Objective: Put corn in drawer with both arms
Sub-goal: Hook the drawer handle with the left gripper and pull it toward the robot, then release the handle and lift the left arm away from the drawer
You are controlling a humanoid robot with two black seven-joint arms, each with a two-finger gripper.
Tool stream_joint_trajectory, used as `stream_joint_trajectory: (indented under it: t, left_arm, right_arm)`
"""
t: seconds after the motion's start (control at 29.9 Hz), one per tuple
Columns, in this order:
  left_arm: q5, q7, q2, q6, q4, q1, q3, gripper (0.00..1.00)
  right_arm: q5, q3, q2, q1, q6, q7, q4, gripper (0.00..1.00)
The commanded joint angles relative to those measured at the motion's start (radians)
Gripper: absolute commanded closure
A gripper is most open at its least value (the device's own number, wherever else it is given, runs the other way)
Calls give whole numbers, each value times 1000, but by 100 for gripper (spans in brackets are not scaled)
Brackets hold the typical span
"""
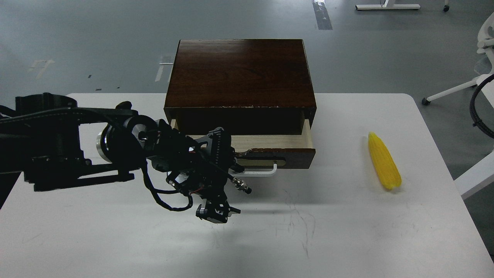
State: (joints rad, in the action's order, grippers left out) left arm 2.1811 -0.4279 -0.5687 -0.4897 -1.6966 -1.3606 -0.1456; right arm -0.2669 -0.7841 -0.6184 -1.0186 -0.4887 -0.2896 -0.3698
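The corn [384,162], a bright yellow cob, lies on the white table [347,231] right of the drawer, its point away from me. The drawer [297,156] is dark brown and stands partly open, with a strip of pale wood showing inside. My left arm comes in from the left. Its gripper [234,162] is at the left end of the white bar handle [262,172], open; the fingers are dark and partly hidden by the wrist. My right gripper is out of view.
The dark wooden casing [239,73] sits at the back middle of the table. A black cable [476,116] and white chair legs [451,92] are beyond the table's right edge. The corn lies near that right edge.
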Motion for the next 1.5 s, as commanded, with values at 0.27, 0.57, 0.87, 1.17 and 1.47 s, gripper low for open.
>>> stream_joint_trajectory:
  t: [0.27,0.57,0.87,1.17,1.47]
  left_arm:
    - [-203,3,-11,1,12,-29,99,3]
    - [-859,5,-137,1,180,-45,377,2]
    - [-1553,-8,-76,1,624,4,397,2]
    - [-2098,-8,21,1,992,32,412,2]
    - [-2246,-2,30,1,1039,147,532,2]
  right_arm:
    - [0,0,-1,2,0,1,0,0]
    - [60,179,-76,-9,0,0,-12,0]
    - [280,583,-95,-163,0,-17,0,0]
    - [698,838,-83,-215,0,-59,-12,0]
    - [1066,1057,-9,-227,0,-174,-102,0]
